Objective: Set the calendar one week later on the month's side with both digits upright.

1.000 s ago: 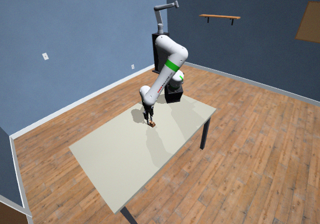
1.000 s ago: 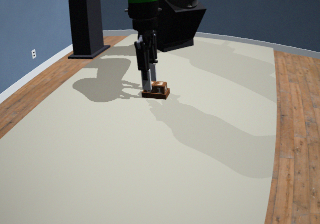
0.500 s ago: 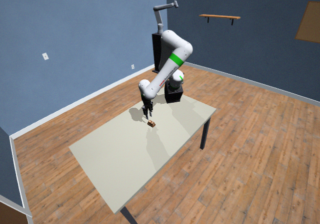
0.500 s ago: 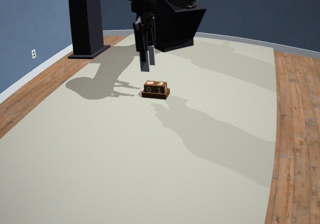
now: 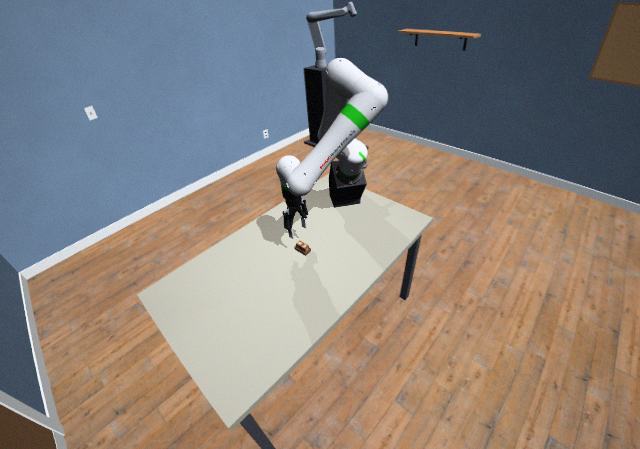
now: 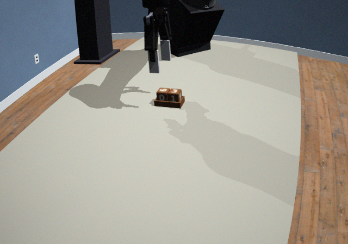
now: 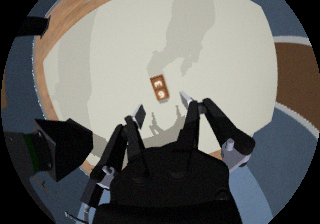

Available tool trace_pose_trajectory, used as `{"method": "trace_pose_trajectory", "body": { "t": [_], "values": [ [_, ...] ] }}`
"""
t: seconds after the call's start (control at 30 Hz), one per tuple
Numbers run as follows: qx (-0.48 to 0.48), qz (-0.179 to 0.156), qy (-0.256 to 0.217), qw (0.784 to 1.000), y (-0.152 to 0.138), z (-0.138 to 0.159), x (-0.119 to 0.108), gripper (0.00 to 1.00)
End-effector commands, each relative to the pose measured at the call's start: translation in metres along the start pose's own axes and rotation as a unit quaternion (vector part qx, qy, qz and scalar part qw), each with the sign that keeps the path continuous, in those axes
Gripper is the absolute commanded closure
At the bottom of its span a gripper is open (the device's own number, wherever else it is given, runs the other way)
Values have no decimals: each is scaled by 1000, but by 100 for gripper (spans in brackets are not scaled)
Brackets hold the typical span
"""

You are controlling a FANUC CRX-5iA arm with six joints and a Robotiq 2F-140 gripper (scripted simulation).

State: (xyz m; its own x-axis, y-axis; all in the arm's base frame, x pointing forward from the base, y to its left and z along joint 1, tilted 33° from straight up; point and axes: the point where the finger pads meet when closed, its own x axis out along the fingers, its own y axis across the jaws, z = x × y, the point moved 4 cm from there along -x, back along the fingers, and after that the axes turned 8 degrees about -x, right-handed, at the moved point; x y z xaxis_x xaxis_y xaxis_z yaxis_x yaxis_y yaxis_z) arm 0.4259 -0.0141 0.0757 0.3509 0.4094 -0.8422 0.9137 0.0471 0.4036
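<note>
A small brown wooden tray (image 6: 169, 102) lies flat on the table and holds two brown cubes side by side. The left cube (image 6: 162, 94) shows a 0 on its near face and the right cube (image 6: 174, 95) shows a 1. The tray with its cubes also shows in the top view (image 5: 302, 248) and in the wrist view (image 7: 160, 88). My gripper (image 6: 159, 62) hangs well above the table, up and behind-left of the tray. Its fingers stand apart with nothing between them. It also shows in the top view (image 5: 295, 227) and the wrist view (image 7: 162, 108).
The arm's black base block (image 6: 193, 19) stands at the table's far end. A tall black column (image 6: 92, 22) stands on the floor behind the table's far left corner. The table's right edge (image 6: 296, 140) runs along the wooden floor.
</note>
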Motion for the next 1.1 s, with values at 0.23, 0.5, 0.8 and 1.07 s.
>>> {"method": "trace_pose_trajectory", "body": {
  "t": [0.23, 0.5, 0.8, 1.07],
  "values": [
    [0, 0, 0, 1000, 0, 0, 0, 0],
    [0, 0, 0, 1000, 0, 0, 0, 0],
    [0, 0, 0, 1000, 0, 0, -9, 0],
    [0, 0, 0, 1000, 0, 0, -34, 0]
  ]
}}
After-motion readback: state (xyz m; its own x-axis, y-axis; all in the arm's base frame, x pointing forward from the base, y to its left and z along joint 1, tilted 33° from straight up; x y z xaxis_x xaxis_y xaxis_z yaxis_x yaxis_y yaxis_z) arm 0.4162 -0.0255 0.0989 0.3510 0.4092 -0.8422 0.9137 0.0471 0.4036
